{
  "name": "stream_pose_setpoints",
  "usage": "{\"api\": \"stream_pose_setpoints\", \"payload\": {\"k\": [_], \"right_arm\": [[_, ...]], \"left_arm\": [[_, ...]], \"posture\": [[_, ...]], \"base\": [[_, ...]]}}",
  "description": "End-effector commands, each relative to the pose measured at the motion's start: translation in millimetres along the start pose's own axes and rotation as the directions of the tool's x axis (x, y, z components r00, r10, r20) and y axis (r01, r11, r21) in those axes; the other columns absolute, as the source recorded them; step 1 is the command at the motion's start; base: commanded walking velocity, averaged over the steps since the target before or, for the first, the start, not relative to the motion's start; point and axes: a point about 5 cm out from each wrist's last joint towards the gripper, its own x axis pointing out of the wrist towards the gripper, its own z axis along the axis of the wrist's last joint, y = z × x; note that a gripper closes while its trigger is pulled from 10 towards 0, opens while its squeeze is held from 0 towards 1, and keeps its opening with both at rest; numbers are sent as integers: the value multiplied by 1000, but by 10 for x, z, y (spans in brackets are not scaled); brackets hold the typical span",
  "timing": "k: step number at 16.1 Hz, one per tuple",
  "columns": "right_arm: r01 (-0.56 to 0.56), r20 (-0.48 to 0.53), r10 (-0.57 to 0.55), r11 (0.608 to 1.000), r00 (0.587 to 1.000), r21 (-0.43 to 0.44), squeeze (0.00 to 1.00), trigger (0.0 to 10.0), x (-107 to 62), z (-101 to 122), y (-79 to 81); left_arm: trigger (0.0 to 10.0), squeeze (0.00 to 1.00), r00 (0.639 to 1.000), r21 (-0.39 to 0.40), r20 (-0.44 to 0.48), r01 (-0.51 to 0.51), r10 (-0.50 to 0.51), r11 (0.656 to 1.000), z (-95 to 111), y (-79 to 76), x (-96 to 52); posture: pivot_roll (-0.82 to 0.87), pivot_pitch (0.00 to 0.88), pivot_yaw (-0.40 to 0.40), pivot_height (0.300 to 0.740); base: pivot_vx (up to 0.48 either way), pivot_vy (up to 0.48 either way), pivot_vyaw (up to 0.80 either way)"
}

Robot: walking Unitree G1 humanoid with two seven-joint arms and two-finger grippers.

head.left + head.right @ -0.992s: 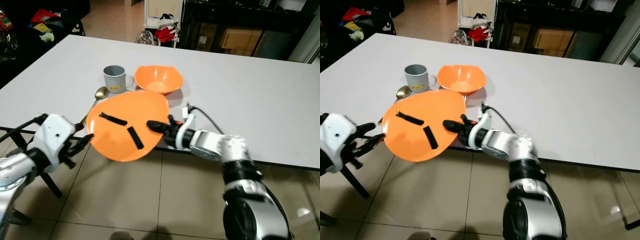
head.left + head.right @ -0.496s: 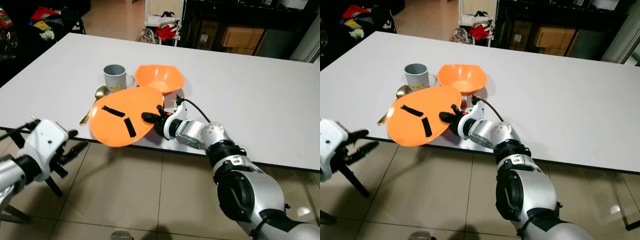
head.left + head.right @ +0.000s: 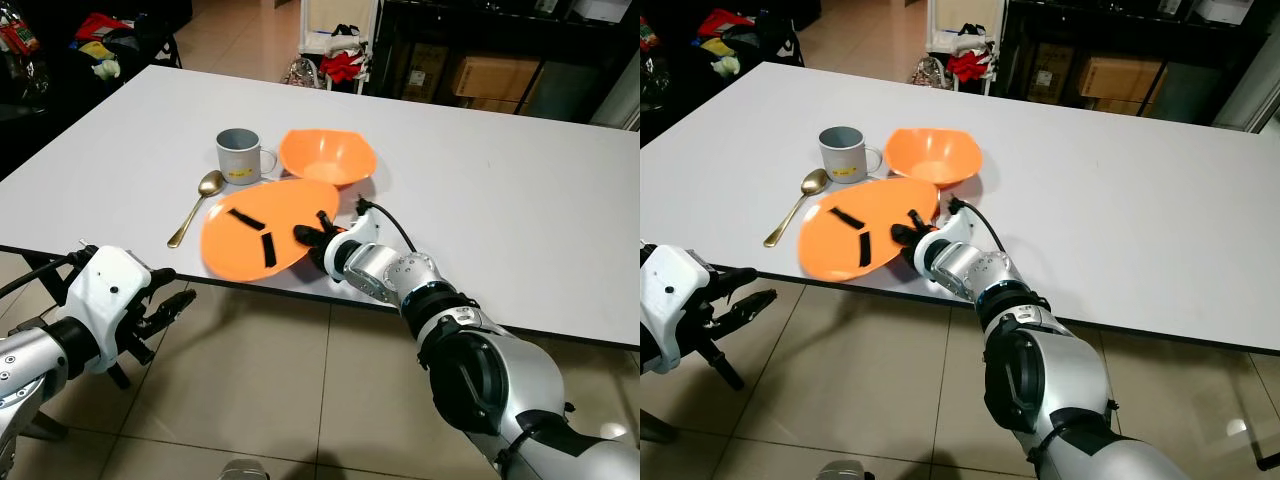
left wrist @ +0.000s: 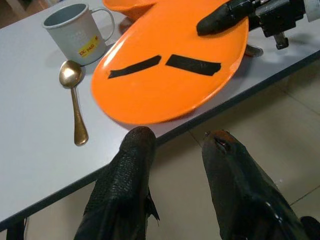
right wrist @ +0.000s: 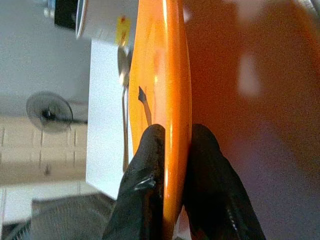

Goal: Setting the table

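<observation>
An orange plate point(image 3: 268, 226) with two black tape strips lies low over the near edge of the white table point(image 3: 520, 200). My right gripper point(image 3: 312, 232) is shut on the plate's right rim; the rim sits pinched between its fingers point(image 5: 145, 185). Behind the plate stand an orange bowl point(image 3: 328, 157) and a grey mug point(image 3: 238, 155). A gold spoon point(image 3: 197, 205) lies left of the plate. My left gripper point(image 3: 172, 305) is open, in front of the table edge, holding nothing. Its fingers point(image 4: 125, 185) point at the plate point(image 4: 175, 75).
Tiled floor point(image 3: 300, 400) lies under the table's near edge. The table's right half is bare. Dark shelves with boxes point(image 3: 480, 75) and a rack of clothes point(image 3: 335, 55) stand beyond the far edge. A black chair frame point(image 3: 35, 270) is by my left arm.
The right gripper has carried the plate forward and down towards the table beside the spoon. The left gripper has barely moved.
</observation>
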Motion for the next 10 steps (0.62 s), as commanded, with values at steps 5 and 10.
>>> {"api": "stream_pose_setpoints", "payload": {"k": [5,10], "right_arm": [[-30,-5,30,997,1000,-68,1000,10000,68,-72,190],[-44,-65,31,975,997,-217,1000,10000,80,-128,226]], "left_arm": [[10000,0,1000,7,10,-9,9,1000,45,-38,9],[10000,0,1000,12,7,-21,21,1000,43,-15,55]], "posture": [[324,0,-48,740],[311,0,-42,740]], "base": [[0,0,0],[0,0,0]]}}
